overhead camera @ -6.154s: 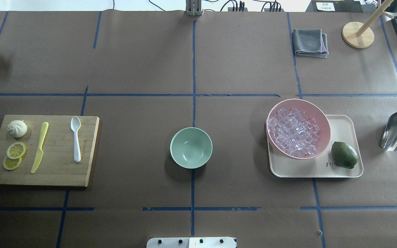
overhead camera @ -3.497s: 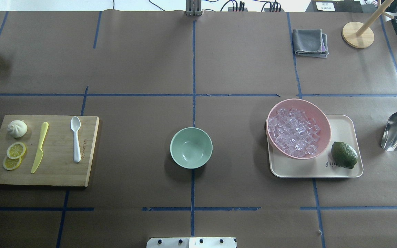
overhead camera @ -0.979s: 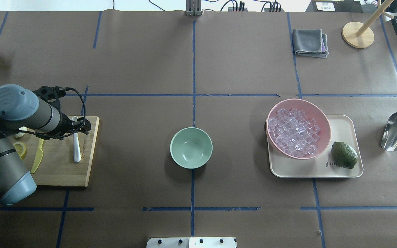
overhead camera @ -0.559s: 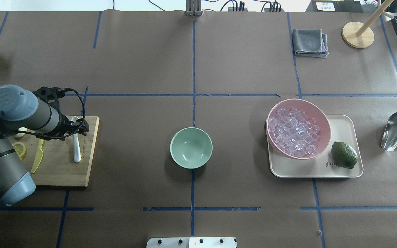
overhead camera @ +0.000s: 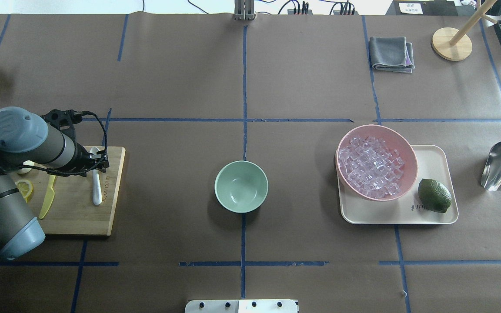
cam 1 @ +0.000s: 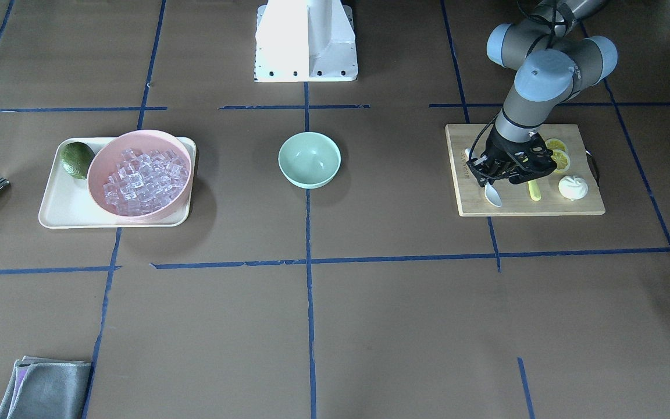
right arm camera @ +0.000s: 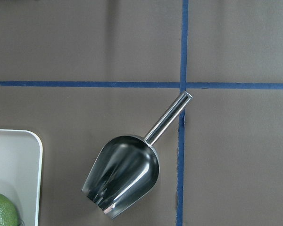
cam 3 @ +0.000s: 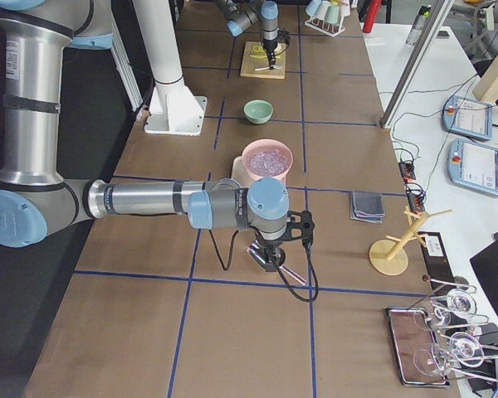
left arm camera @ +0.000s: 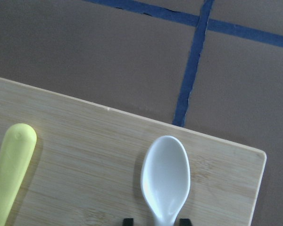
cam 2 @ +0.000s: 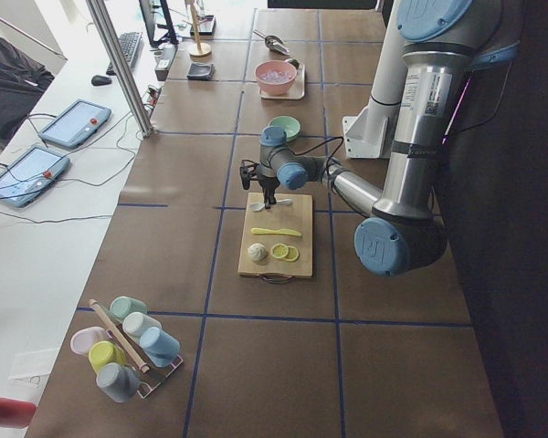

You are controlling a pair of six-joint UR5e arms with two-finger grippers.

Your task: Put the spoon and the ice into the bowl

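Observation:
The white spoon (overhead camera: 97,187) lies on the wooden cutting board (overhead camera: 76,217) at the left, scoop pointing away from me; it also shows in the front view (cam 1: 492,195). My left gripper (overhead camera: 96,163) is low over it. In the left wrist view the gripper (left arm camera: 156,220) is open, a fingertip on each side of the spoon's (left arm camera: 165,176) neck. The mint-green bowl (overhead camera: 241,186) stands empty at the table's middle. The ice (overhead camera: 370,167) is piled in a pink bowl (overhead camera: 410,153) on the right. My right gripper (cam 3: 267,259) hovers over a metal scoop (right arm camera: 125,176); I cannot tell whether it is open.
A yellow-green knife (overhead camera: 49,191), lemon slices (overhead camera: 24,189) and a white bun (cam 1: 573,187) share the board. The pink bowl and a lime (overhead camera: 434,195) sit on a cream tray (overhead camera: 433,215). A grey cloth (overhead camera: 392,54) and a wooden stand (overhead camera: 452,43) are at the far right.
The left arm came into view and reached over the cutting board to the spoon. In the last second it has only shifted slightly. Bowl, ice and scoop have not moved.

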